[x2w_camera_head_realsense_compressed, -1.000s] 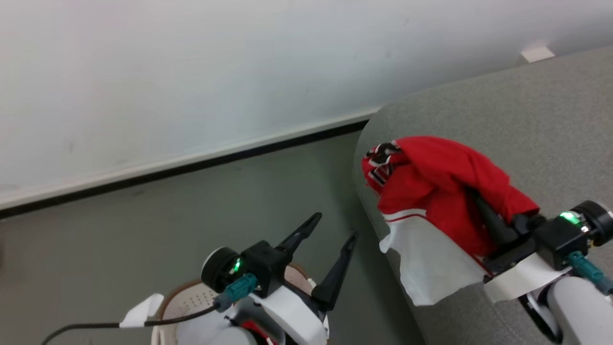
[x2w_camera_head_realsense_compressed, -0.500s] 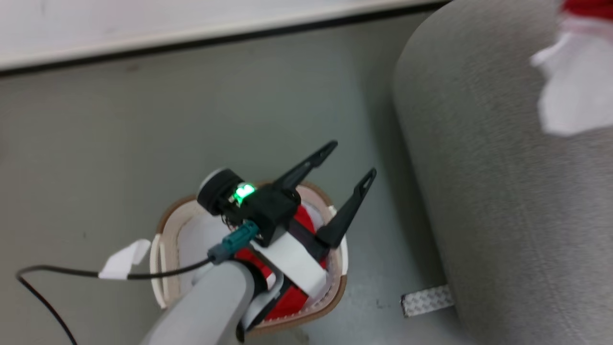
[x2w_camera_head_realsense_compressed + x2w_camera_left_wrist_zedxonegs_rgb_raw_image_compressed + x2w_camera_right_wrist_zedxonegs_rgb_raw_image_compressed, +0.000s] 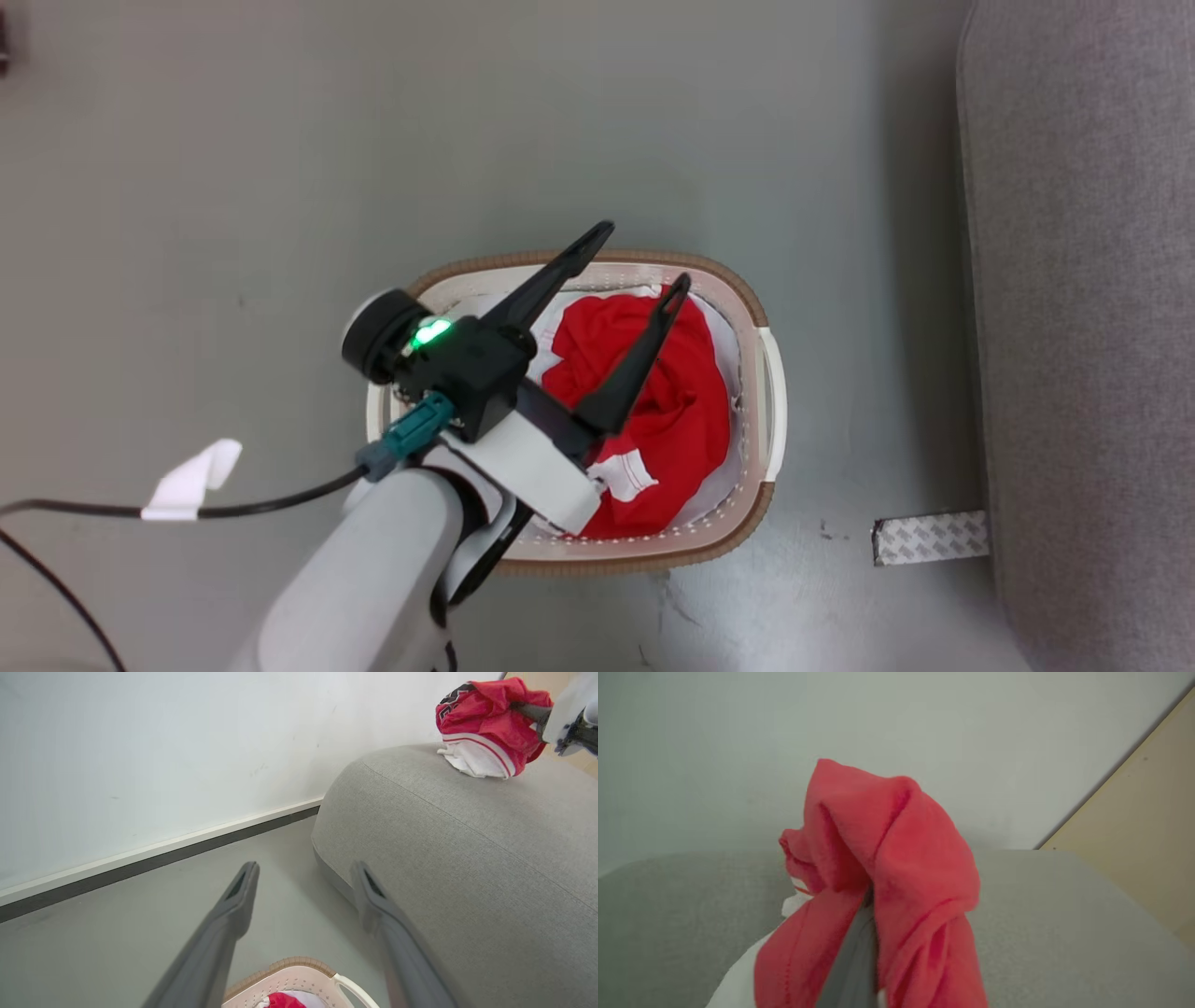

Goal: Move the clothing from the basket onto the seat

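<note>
**Head view swinging from seat to basket.** Over the last second the head camera has been tilting down. It was framing the seat edge and is now looking straight down into the basket (image 3: 747, 297), so the shift across the picture is camera motion, not motion of the things.

The left gripper (image 3: 646, 252) is hanging above the basket as before, its fingers spread wide and holding nothing. In the left wrist view its tips are pointing past the basket toward the wall (image 3: 140, 756).

The right gripper (image 3: 861, 938) is staying at the seat (image 3: 467, 849), its fingers apparently closed on garment A (image 3: 486, 723). The cloth is standing in a peak over the fingers, and its white part is touching the cushion top.

Judged from this, one transfer is finishing, though garment A is not yet released. Attention is turning to the next pick.

**Appearance of the clothing.** Garment B (image 3: 672, 401) is lying crumpled in the middle of the basket. It is bright red, deeply folded, with a white stitched patch at its near edge. White lining (image 3: 721, 322) is showing around it against the perforated wall.

Garment A is bunching into a loose ball near the seat's far end, showing red cloth, a red-striped white band and dark lettering. Both pieces are looking limp, so they are likely to trail when lifted.

The seat is standing just right of the basket.
</note>
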`<state>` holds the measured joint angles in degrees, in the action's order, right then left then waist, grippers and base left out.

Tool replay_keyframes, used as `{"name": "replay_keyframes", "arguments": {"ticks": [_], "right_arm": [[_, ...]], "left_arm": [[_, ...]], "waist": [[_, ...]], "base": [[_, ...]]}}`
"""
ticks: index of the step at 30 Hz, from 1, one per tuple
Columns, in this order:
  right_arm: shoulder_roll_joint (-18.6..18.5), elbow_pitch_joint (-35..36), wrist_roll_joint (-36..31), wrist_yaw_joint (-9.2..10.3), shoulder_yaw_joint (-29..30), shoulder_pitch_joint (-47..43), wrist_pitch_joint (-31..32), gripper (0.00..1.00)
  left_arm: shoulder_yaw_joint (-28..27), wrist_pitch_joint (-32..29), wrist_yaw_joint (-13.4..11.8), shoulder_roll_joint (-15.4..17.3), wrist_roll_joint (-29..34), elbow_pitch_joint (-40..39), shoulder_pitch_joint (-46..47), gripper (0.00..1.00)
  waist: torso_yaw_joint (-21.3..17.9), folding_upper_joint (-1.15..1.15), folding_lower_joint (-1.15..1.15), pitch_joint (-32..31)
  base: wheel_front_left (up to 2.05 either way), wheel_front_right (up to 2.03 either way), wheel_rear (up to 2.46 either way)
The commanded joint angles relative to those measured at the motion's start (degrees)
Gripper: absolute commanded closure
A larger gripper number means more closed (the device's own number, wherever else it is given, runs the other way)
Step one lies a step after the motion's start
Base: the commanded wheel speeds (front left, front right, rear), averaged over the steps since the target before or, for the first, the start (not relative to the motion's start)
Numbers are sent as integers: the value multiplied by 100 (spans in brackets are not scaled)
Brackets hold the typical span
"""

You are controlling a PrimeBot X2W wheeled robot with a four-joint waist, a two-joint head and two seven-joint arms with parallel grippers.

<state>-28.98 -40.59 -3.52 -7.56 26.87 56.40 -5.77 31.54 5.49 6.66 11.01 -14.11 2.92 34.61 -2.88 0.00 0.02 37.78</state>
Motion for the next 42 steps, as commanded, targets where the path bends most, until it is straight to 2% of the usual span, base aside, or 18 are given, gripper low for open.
{"name": "replay_keyframes", "arguments": {"ticks": [1,2,3,4,12,17,20,25,29,37,42], "right_arm": [[122,-101,-231,14,290,-224,-30,87],[278,-159,-360,14,460,-324,-44,56],[425,-203,-427,14,627,-410,-73,17],[536,-242,-538,14,794,-496,-104,0],[1247,-335,-1027,14,1276,-1091,-542,0],[1563,-226,-1172,14,1024,-1632,-841,0],[1773,132,-1104,14,911,-2010,-933,0],[2283,1376,-730,14,441,-2854,-941,0],[2477,2201,-422,14,-266,-3545,-942,0],[2593,2864,-22,14,-1152,-4527,-938,0],[2600,2887,352,14,-1728,-5056,-937,0]], "left_arm": [[-21,59,-24,43,-35,31,-95,0],[-22,70,-34,47,-59,52,-123,0],[-32,74,-44,60,-77,70,-149,0],[-48,73,-62,74,-90,82,-176,0],[-181,149,-250,145,-224,187,-455,0],[-290,288,-405,228,-329,314,-828,0],[-381,433,-509,226,-419,392,-1085,0],[-604,719,-745,182,-612,528,-1553,0],[-875,885,-930,154,-750,643,-1984,0],[-1516,970,-1227,52,-718,610,-2811,0],[-1999,965,-1248,-47,-469,415,-3346,0]], "waist": [[-34,0,-2,-98],[-45,0,-2,-141],[-59,0,-2,-190],[-72,0,-2,-234],[-254,0,-2,-747],[-336,0,-2,-1271],[-303,0,-2,-1603],[-151,0,-2,-2113],[-33,0,-2,-2492],[271,0,-2,-3251],[440,0,-2,-3612]], "base": [[0,0,0],[0,0,0],[0,0,0],[0,0,0],[0,0,0],[0,0,0],[0,0,0],[0,0,0],[0,0,0],[0,0,0],[0,0,0]]}}
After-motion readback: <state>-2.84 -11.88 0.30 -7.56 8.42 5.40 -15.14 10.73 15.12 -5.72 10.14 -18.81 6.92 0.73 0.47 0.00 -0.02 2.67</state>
